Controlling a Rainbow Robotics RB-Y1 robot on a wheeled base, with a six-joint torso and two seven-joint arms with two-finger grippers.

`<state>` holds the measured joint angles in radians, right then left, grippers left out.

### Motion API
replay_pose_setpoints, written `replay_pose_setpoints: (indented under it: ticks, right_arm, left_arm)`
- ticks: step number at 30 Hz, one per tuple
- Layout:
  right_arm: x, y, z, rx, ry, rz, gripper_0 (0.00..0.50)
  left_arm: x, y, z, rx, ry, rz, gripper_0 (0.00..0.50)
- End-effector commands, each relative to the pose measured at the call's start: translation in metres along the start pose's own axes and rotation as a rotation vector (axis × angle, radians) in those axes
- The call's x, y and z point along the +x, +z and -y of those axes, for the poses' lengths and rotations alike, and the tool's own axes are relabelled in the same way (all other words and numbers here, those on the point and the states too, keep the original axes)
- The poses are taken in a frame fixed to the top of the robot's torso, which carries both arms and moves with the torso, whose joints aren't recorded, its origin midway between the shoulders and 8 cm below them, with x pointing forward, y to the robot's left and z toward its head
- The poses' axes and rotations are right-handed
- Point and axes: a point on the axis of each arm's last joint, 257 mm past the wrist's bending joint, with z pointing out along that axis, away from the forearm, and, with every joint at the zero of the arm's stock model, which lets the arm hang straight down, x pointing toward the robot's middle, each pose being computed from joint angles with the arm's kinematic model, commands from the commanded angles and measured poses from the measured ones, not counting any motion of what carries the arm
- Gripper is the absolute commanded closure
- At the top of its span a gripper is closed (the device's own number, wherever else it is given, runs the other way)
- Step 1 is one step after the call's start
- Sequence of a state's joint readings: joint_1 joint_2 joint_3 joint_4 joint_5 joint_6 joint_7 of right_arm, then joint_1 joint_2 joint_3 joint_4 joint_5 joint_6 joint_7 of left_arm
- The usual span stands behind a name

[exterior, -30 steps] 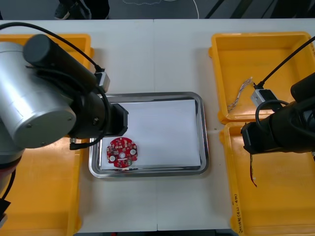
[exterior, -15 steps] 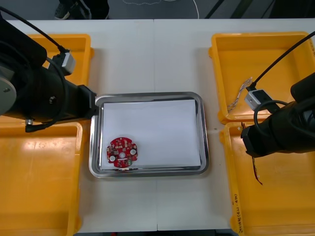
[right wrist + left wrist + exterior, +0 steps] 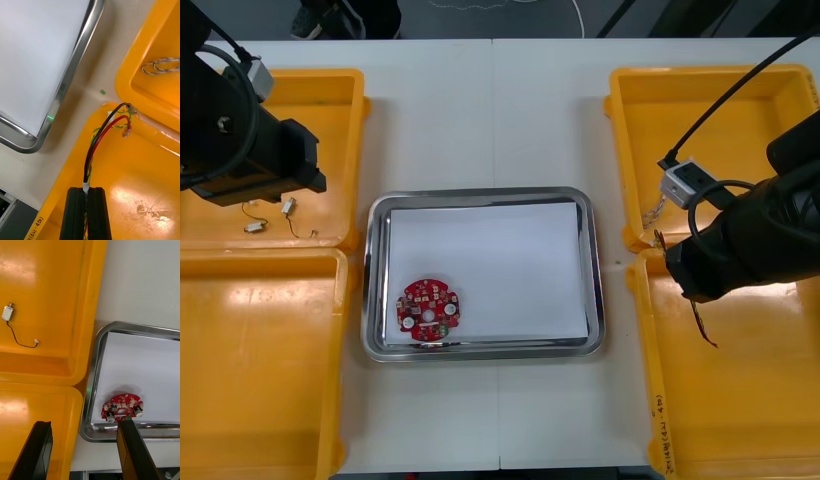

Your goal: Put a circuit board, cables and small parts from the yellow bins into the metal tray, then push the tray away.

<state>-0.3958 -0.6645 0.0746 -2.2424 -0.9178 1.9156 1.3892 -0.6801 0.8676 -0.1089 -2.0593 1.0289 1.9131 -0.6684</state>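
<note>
My right gripper (image 3: 86, 189) is shut on a cable (image 3: 100, 137) of black, red and yellow strands. It holds the cable above the rim of the near right yellow bin (image 3: 142, 180); in the front view the cable (image 3: 702, 328) dangles below the right arm (image 3: 740, 250). A round red circuit board (image 3: 428, 312) lies in the near left corner of the metal tray (image 3: 595, 270), which is white inside. My left gripper (image 3: 83, 423) is open and holds nothing, above the far left bin. The left arm (image 3: 240, 130) hangs over the far left bin.
Small metal parts (image 3: 288, 207) with thin wires lie in the far left bin (image 3: 330, 90); one small metal part (image 3: 7, 312) appears in the left wrist view. A twisted blue and white cable (image 3: 161, 65) lies in the far right bin (image 3: 710, 85). The near left bin (image 3: 260, 370) looks bare.
The left arm has drawn back from the tray's left side to the far left bin, uncovering the small parts. The right arm has shifted slightly towards the tray with the cable.
</note>
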Motion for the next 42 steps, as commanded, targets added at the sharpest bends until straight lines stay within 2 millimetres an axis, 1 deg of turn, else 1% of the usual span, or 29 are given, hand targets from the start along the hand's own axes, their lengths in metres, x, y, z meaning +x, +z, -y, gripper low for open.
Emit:
replay_pose_setpoints:
  ticks: [1, 5, 13, 21, 25, 30, 35, 39, 42]
  right_arm:
    - [-0.024, -0.011, -0.016, -0.042, -0.162, 0.034, 0.500]
    - [-0.032, -0.011, -0.023, -0.061, -0.257, 0.030, 0.500]
    - [-0.047, -0.002, -0.047, -0.022, -0.502, 0.004, 0.500]
    - [-0.060, 0.006, -0.075, -0.065, -0.642, 0.019, 0.500]
    - [-0.067, 0.011, -0.085, -0.069, -0.716, 0.020, 0.500]
    - [-0.073, 0.020, -0.099, -0.056, -0.797, 0.006, 0.500]
    - [-0.074, 0.029, -0.117, -0.045, -0.866, -0.019, 0.500]
    - [-0.074, 0.037, -0.128, -0.054, -0.894, -0.039, 0.500]
    - [-0.075, 0.045, -0.135, -0.062, -0.912, -0.050, 0.500]
  left_arm:
    - [-0.038, -0.027, -0.021, -0.034, 0.097, 0.072, 0.000]
    - [-0.048, -0.026, -0.033, -0.047, 0.103, 0.068, 0.000]
    - [-0.063, -0.024, -0.060, -0.089, 0.125, 0.041, 0.000]
    - [-0.073, -0.022, -0.093, -0.141, 0.143, 0.014, 0.000]
    - [-0.075, -0.019, -0.108, -0.164, 0.144, -0.005, 0.000]
    - [-0.075, -0.016, -0.119, -0.171, 0.127, -0.027, 0.000]
    - [-0.073, -0.009, -0.135, -0.180, 0.158, -0.068, 0.000]
    - [-0.072, -0.004, -0.143, -0.176, 0.180, -0.091, 0.000]
    - [-0.074, 0.004, -0.147, -0.175, 0.208, -0.094, 0.000]
